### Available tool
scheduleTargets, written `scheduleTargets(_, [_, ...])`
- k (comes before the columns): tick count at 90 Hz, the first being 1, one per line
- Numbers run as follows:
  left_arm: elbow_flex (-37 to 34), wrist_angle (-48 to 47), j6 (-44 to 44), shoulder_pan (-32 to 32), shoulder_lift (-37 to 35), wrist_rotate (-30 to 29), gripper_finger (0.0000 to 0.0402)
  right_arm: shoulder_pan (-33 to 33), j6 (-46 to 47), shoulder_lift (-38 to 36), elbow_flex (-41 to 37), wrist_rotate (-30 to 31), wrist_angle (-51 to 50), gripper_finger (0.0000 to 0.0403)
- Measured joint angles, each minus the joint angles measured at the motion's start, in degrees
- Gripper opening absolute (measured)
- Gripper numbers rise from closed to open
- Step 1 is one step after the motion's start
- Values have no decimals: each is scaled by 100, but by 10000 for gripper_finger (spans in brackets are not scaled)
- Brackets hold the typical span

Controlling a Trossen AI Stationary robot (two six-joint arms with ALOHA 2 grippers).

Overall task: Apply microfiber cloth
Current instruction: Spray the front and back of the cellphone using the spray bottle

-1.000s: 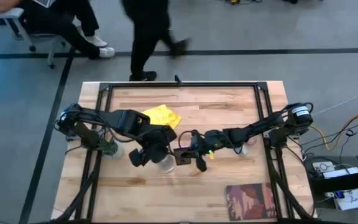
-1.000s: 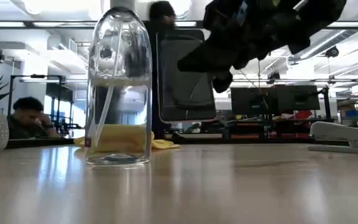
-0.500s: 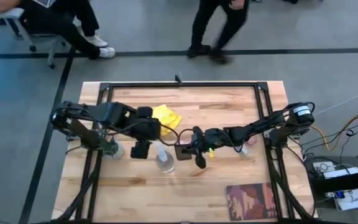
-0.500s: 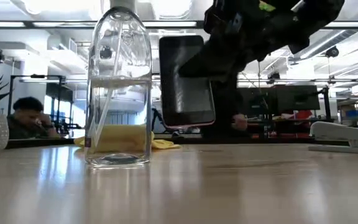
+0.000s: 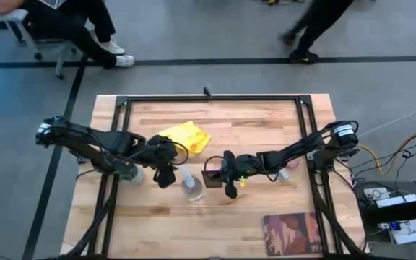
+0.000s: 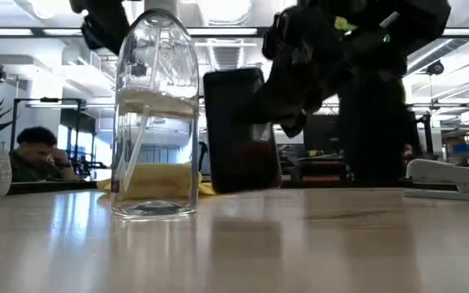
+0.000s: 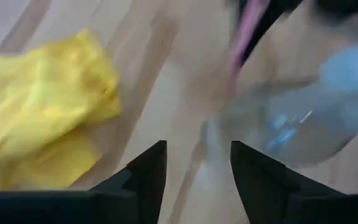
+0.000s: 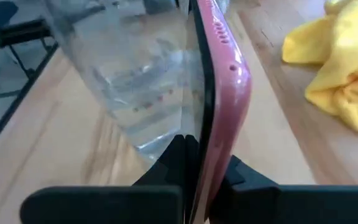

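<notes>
The yellow microfiber cloth (image 5: 186,136) lies crumpled on the wooden table, toward the far side, and shows in the left wrist view (image 7: 42,143) and the right wrist view (image 8: 347,68). A clear spray bottle (image 5: 191,186) stands upright near the middle (image 6: 155,114). My left gripper (image 5: 166,173) hovers open just left of the bottle and near the cloth (image 7: 197,180), holding nothing. Just right of the bottle, my right gripper (image 5: 226,177) is shut on a black phone (image 6: 238,130) in a pink case. My right gripper pinches the phone between its two fingers, one on the dark front and one on the pink back (image 8: 219,143), near one end. The fingers come level from the table's right. The phone stands upright on edge, its lower end (image 6: 238,187) at the tabletop; I cannot tell whether it touches.
A reddish book (image 5: 291,232) lies at the near right corner. A small pot (image 5: 128,173) sits under the left arm. A white stapler-like thing (image 6: 454,179) lies at the right. People are on the floor beyond the far edge.
My left gripper has drawn away from the bottle toward the table's left, leaving the bottle standing uncovered. My right gripper has lowered the phone, still upright, down to the tabletop beside the bottle.
</notes>
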Motion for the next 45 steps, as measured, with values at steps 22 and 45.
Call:
scheduleTargets(22, [-661,1655,256,56,-186,286,130,241,180,278,194,-70,88,4])
scheduleTargets(45, [-662,1623,551,349,-89,188,113,420,179,310,368,-59,75,4])
